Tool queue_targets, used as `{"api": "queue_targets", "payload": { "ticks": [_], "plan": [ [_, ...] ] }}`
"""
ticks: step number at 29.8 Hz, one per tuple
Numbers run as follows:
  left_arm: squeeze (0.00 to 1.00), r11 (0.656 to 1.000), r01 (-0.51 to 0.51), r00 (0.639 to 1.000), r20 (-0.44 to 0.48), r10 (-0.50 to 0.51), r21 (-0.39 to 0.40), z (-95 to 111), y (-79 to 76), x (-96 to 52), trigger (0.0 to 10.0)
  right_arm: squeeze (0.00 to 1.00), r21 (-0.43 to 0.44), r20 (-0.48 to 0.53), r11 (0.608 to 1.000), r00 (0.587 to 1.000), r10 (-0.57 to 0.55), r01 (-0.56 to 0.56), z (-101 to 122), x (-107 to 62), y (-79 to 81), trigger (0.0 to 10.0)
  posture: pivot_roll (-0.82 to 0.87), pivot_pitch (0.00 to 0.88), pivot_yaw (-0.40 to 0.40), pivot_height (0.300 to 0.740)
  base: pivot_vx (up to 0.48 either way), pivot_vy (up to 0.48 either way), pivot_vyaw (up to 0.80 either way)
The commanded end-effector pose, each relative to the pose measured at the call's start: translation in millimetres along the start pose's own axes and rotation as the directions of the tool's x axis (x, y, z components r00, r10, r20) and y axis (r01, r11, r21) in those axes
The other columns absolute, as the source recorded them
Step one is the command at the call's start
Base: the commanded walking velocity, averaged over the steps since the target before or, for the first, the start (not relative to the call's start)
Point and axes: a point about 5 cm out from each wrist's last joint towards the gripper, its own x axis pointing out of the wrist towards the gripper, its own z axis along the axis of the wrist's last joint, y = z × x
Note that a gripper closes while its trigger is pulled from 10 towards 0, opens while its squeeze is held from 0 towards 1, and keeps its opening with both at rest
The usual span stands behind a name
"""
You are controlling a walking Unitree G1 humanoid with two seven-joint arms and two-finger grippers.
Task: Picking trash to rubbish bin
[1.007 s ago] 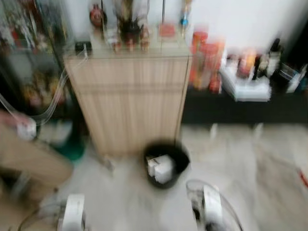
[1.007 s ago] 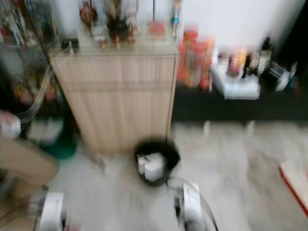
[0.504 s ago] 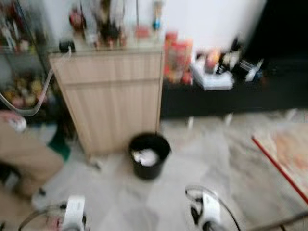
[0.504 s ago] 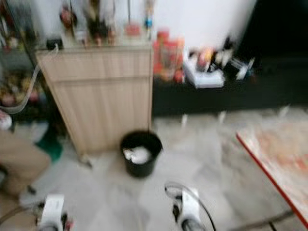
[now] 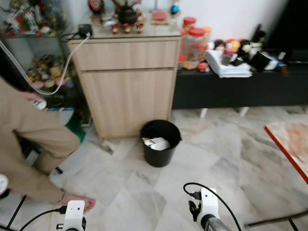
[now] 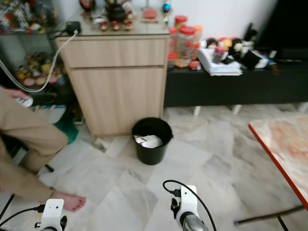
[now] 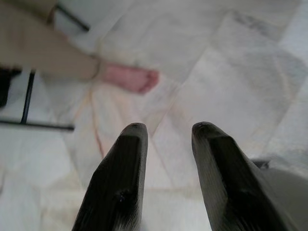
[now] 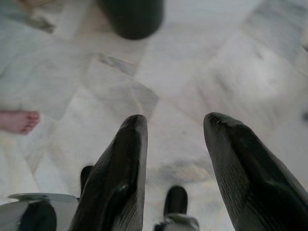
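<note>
My left gripper [image 7: 163, 139] hangs low over the floor [image 7: 231, 72] with its two black fingers apart and nothing between them. Past its tips I see pale marble tiles and a person's bare foot [image 7: 129, 78]. My right gripper [image 8: 175, 134] is the same: fingers spread, nothing held, pointing down at the tiles. Farther out along that gripper is the dark round side of the rubbish bin [image 8: 131, 17]. From my head I see both my wrists at the bottom, the left arm [image 5: 73, 215] and the right arm [image 5: 206, 214] with a black cable looping off it. The black bin [image 5: 160, 143] stands on the floor just in front of a wooden cabinet [image 5: 126, 82], close to its right corner. Inside the bin lies some white crumpled trash [image 5: 156, 143], so I think at least one piece is already thrown away. To the right of the cabinet runs a low black shelf [image 5: 240, 89] with jars and papers on top. A person in tan clothes [image 5: 29, 139] bends at my left, near the cabinet's left side. I cannot see any loose trash on the tiles near me. I think what is left is to look around for more trash, pick it up and bring it back to the bin.
</note>
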Motion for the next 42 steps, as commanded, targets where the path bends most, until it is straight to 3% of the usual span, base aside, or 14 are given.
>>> {"api": "queue_targets", "payload": {
  "ticks": [1, 42],
  "plan": [
    [0.0, 1.0, 0.002, 1.0, 0.004, -0.002, 0.006, 0.7, -1.7, 0.0, 10.0, 0.0, -0.006, -0.005, 1.0, 1.0, -0.001, 0.001, -1.3, -0.4, -1.0, 10.0, 0.06, 0.038, -0.041, 0.74, 0.0, 0.0, -0.79],
    [0.0, 1.0, 0.001, 1.0, -0.01, -0.001, 0.023, -1.3, 2.6, -0.1, 10.0, 0.0, 0.003, -0.004, 1.0, 1.0, 0.002, -0.002, -0.6, 0.2, 2.2, 10.0, 0.07, 0.047, -0.031, 0.74, 0.0, 0.053, -0.79]
  ]
}}
